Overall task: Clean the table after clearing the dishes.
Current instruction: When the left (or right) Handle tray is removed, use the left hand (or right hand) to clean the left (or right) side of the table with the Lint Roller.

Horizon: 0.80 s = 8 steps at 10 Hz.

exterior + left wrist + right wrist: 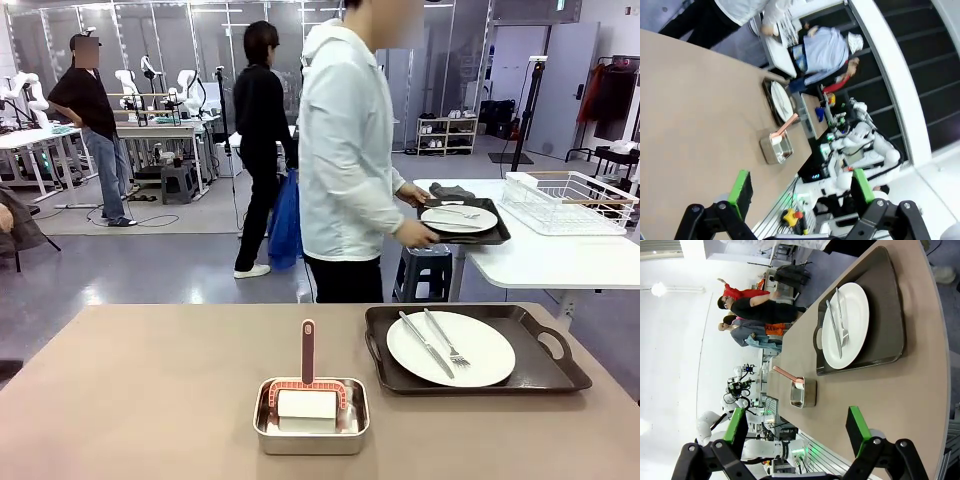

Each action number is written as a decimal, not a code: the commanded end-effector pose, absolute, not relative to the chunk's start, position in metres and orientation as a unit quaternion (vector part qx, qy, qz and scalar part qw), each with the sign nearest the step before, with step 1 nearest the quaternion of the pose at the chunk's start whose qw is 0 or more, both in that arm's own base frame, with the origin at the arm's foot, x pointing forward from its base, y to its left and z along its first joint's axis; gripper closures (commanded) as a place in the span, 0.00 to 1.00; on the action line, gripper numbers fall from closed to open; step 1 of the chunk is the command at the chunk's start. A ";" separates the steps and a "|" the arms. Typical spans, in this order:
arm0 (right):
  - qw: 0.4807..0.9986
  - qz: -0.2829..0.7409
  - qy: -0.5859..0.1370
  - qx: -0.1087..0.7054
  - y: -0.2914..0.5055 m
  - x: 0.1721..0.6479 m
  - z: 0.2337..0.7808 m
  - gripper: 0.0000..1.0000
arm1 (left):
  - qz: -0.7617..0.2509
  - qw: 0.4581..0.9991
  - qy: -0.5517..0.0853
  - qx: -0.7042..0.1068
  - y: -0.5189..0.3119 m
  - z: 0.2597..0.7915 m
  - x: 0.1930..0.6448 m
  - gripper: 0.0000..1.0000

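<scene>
Both robot hands hang released and empty. The left hand (802, 186) has its green pads spread wide over the edge of the desk (150, 380), and the right hand (796, 427) is spread the same way above the desk top.

On the right part of the desk lies a dark tray (540, 378) with a white plate (485, 350) on it. A knife (426, 343) and a fork (447, 340) lie side by side across the plate's left half. Near the middle of the front edge, left of the tray and apart from it, sits a steel pan (311, 443). It holds a white block (307, 404) in a pink frame whose handle (308, 350) stands upright.

Beyond the desk a person (345, 150) in a pale jacket faces right. The person's hands (413, 232) grip a second tray (503, 236) at its left side, and it carries a second plate (470, 222) with cutlery (455, 212). That tray is at the left end of a white desk (530, 260); whether it rests there I cannot tell. A wire rack (570, 205) stands on the white desk, to the right of the second tray.
</scene>
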State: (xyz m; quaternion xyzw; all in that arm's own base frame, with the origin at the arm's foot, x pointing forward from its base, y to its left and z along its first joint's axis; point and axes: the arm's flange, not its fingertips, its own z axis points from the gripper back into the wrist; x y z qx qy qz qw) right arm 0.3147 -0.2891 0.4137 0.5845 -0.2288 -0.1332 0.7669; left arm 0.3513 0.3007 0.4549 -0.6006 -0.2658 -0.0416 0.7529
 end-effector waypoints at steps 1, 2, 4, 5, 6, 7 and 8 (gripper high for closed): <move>0.767 -0.132 -0.229 0.585 -0.289 0.313 0.416 0.00 | -0.172 0.809 -0.270 -0.494 0.259 0.510 0.374 0.00; 0.767 -0.132 -0.229 0.585 -0.289 0.313 0.416 0.00 | -0.250 0.829 -0.261 -0.428 0.226 0.544 0.395 0.00; 0.767 -0.132 -0.229 0.585 -0.289 0.313 0.416 0.00 | -0.393 0.835 -0.216 -0.318 0.131 0.593 0.436 0.00; 0.767 -0.132 -0.229 0.585 -0.289 0.313 0.416 0.00 | -0.458 0.823 -0.188 -0.278 0.075 0.599 0.444 0.00; 0.767 -0.132 -0.229 0.585 -0.289 0.313 0.416 0.00 | -0.515 0.808 -0.152 -0.241 0.021 0.595 0.445 0.00; 0.767 -0.132 -0.229 0.585 -0.289 0.313 0.416 0.00 | -0.557 0.794 -0.120 -0.209 -0.024 0.584 0.442 0.00; 0.767 -0.132 -0.229 0.585 -0.289 0.313 0.416 0.00 | -0.589 0.780 -0.100 -0.186 -0.064 0.571 0.437 0.00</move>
